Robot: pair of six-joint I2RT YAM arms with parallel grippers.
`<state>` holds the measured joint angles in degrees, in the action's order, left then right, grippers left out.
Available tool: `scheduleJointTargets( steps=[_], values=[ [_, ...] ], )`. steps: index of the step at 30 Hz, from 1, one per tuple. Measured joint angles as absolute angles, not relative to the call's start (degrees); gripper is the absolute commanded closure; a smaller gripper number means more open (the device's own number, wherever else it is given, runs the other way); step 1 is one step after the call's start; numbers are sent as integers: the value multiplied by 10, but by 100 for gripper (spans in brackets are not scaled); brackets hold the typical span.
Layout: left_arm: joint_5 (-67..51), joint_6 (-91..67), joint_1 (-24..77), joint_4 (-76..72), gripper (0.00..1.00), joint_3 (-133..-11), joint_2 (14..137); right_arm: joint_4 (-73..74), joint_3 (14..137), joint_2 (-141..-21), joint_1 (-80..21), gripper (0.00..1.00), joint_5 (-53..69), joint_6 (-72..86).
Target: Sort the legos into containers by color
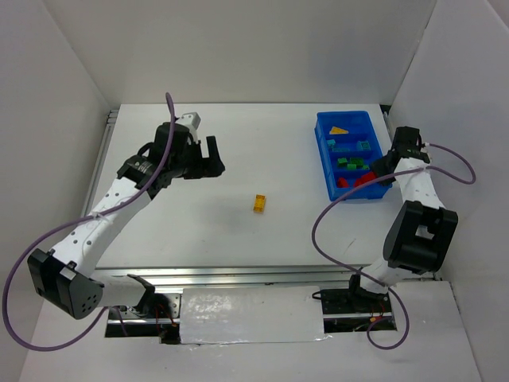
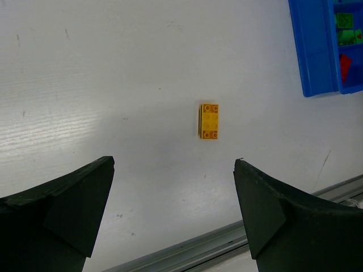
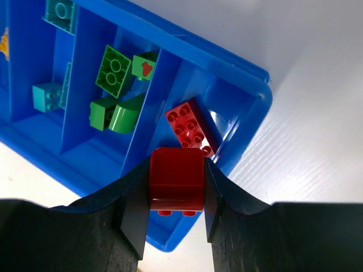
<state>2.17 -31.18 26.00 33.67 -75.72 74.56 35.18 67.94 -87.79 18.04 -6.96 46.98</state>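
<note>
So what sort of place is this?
Probably a lab test cell: white panel walls box in a white table, and the left arm and right arm are mounted at a metal rail.

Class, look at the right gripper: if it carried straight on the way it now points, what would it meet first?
Likely the blue bin, its end compartment. The right gripper, shut on a red brick, points into it; the loose red brick there could come first, but depth is unclear.
</note>
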Motion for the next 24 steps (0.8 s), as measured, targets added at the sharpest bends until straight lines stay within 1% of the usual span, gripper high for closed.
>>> scheduleJointTargets(
  steps=[4, 7, 9, 10, 11, 13, 15, 16, 18, 24],
  values=[
    [20, -302, 260, 343, 1, -743, 736, 345, 690, -905, 180, 96, -61, 470],
    [16, -301, 259, 345, 0, -738, 732, 336, 691, -909, 180, 93, -52, 470],
    [13, -301, 259, 345, 1, -736, 732, 334, 693, -910, 180, 76, -50, 470],
    [12, -301, 259, 344, 1, -733, 732, 334, 695, -912, 180, 52, -49, 470],
    [12, -301, 259, 344, 1, -730, 731, 332, 696, -914, 180, 46, -47, 470],
    [11, -301, 259, 344, 0, -723, 730, 331, 696, -915, 179, 38, -44, 472],
    [11, -301, 259, 344, 1, -718, 730, 330, 696, -915, 177, 34, -43, 473],
    [11, -301, 259, 345, 0, -717, 730, 330, 697, -915, 176, 28, -42, 472],
    [11, -301, 259, 345, 0, -716, 730, 335, 702, -915, 171, 23, -42, 471],
    [3, -300, 259, 345, 0, -719, 744, 358, 754, -903, 135, 21, -55, 463]
  ],
)
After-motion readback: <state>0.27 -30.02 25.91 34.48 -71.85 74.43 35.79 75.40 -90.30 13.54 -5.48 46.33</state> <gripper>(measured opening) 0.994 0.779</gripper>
